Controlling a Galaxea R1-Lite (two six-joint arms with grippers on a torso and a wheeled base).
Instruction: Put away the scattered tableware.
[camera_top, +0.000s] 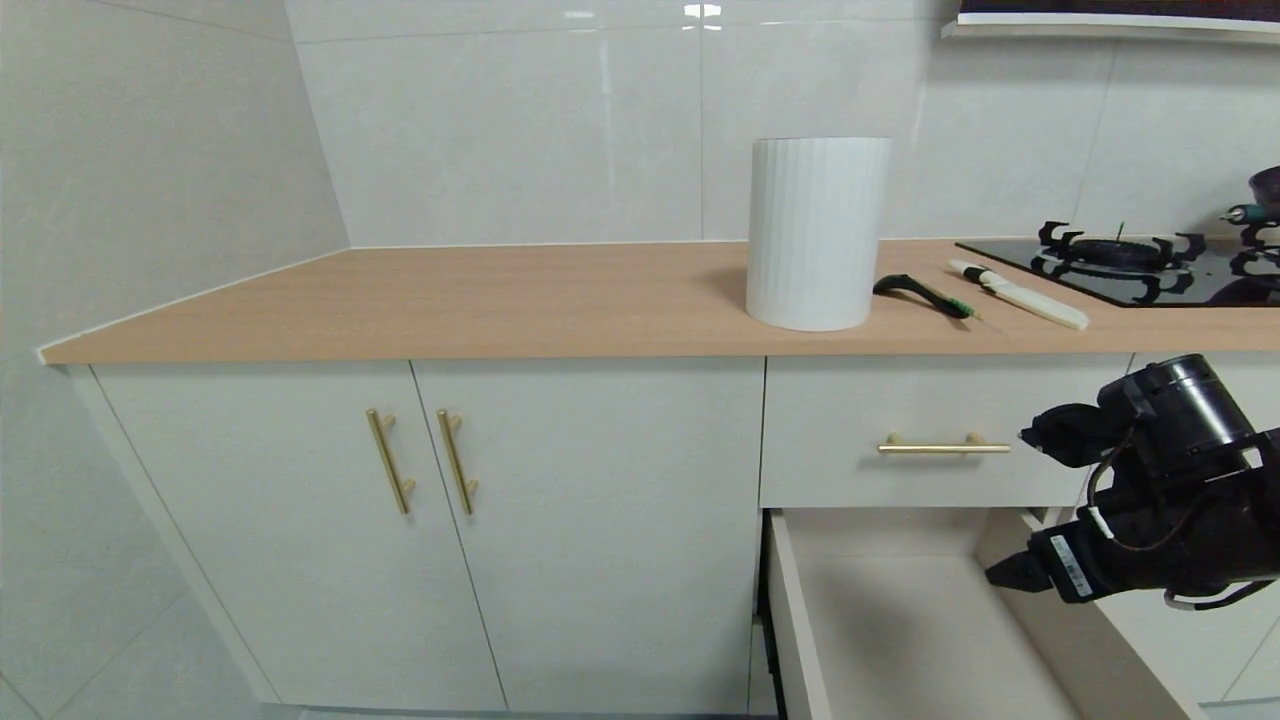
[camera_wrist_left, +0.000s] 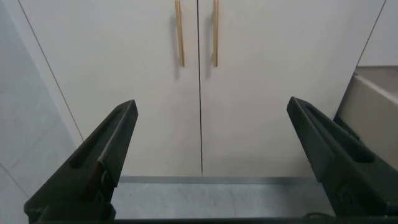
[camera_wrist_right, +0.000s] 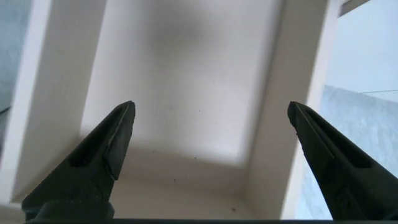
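On the worktop (camera_top: 500, 300), right of centre, lie a white knife (camera_top: 1020, 293) and a black-handled utensil (camera_top: 925, 292), kind unclear; open drawer (camera_top: 900, 620) lower right, cut off; right gripper (camera_wrist_right: 211, 112) over it, left gripper (camera_wrist_left: 211, 109) facing cabinet doors (camera_wrist_left: 261, 93), both spread wide, empty.

The pulled-out drawer (camera_top: 880, 640) gapes upward beneath the right gripper (camera_wrist_right: 210, 124), whose jaws are spread. On the countertop (camera_top: 450, 300), the tall canister (camera_top: 818, 232) and stove (camera_top: 1130, 262) flank 2 utensils, the peeler (camera_top: 920, 293) and knife (camera_top: 1018, 294).

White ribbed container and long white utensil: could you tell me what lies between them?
A black utensil lies there on the countertop, in the head view.
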